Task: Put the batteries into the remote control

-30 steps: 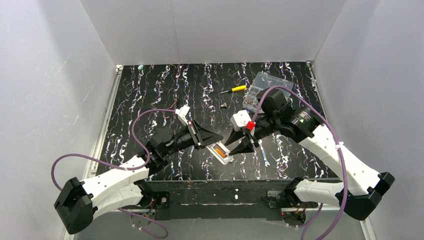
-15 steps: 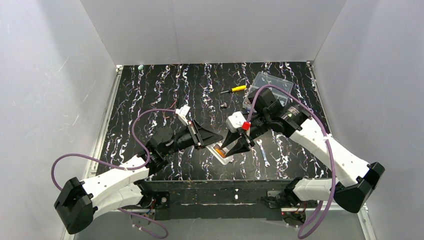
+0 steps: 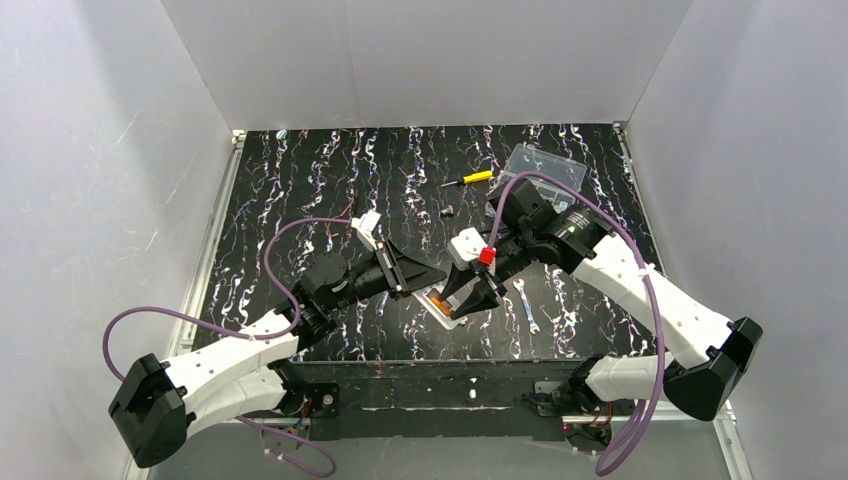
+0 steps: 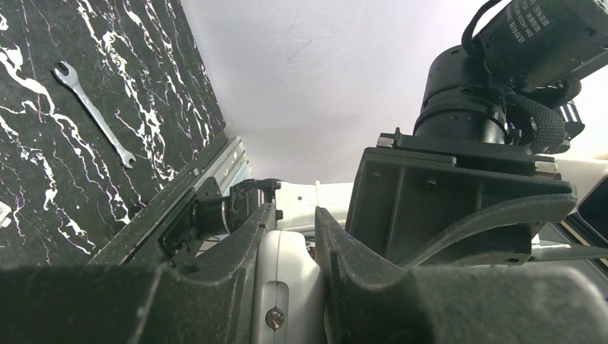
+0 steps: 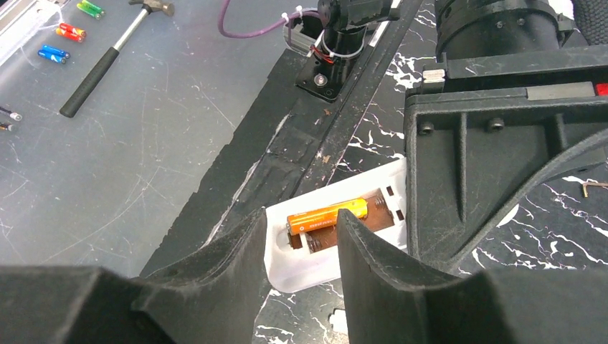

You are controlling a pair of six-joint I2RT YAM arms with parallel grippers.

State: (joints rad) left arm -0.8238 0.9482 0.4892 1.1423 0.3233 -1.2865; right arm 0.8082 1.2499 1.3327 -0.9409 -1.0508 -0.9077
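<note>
I find the left pincer clamped on the remote control, holding its open back upward. The right pincer, fingers apart, hovers over one seated battery, probably to press it home.

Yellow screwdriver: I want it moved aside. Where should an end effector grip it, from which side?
Probably its yellow handle, the thickest part, from straight above, closing across its width: the screwdriver lies flat on the table.
</note>
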